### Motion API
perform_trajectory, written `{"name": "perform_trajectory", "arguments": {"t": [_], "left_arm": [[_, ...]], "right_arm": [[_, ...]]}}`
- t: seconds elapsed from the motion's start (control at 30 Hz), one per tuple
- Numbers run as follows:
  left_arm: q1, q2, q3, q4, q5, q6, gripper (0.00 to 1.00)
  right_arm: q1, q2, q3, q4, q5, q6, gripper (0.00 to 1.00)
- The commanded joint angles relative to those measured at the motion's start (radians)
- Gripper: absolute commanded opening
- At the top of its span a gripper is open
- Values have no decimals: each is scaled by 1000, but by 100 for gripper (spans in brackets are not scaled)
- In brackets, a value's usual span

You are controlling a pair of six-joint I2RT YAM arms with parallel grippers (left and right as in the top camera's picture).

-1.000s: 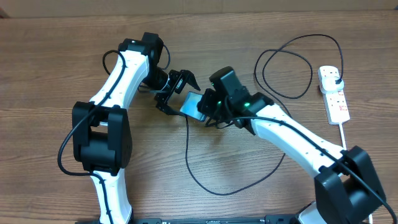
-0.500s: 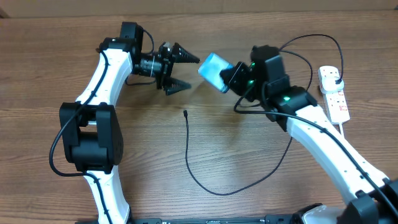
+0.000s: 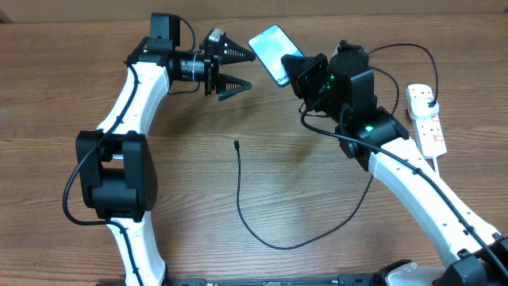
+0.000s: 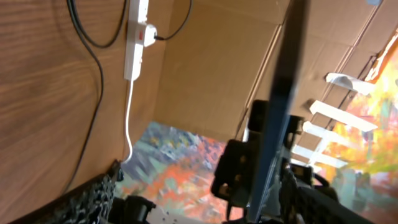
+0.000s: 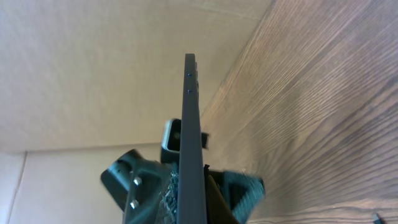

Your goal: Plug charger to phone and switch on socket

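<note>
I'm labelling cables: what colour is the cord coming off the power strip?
White. The cord shows best in the left wrist view.

One phone [image 3: 271, 50], one charger [image 3: 238, 183], one socket [image 3: 429, 123]

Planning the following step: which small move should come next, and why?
Probably close the left gripper on the phone to take it over: the right gripper holds the phone raised, the left one is open and empty, and the tip lies loose on the table.

Phone [image 3: 272, 50] tilted in mid-air, pale screen showing. Black charger [image 3: 237, 145] cable snakes across the table, its tip free and its plug in the white socket [image 3: 429, 132].
</note>
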Motion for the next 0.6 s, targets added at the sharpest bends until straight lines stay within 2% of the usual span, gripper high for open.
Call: {"name": "perform_trajectory", "arguments": {"t": [0.0,0.33,0.43,0.53,0.57], "left_arm": [[-10,-6,19,154,-46,-261,84],[-60,-6,19,557,-156,-634,79],[-68,-6,19,645,-169,-711,78],[-69,-6,19,676,-193,-744,65],[-69,-6,19,676,-197,-753,54]], "right_arm": [[19,-2,9,19,62,122,4],[53,62,9,109,150,258,4],[60,77,9,131,150,288,4],[60,77,9,161,151,289,4],[60,77,9,164,151,302,4]]}}
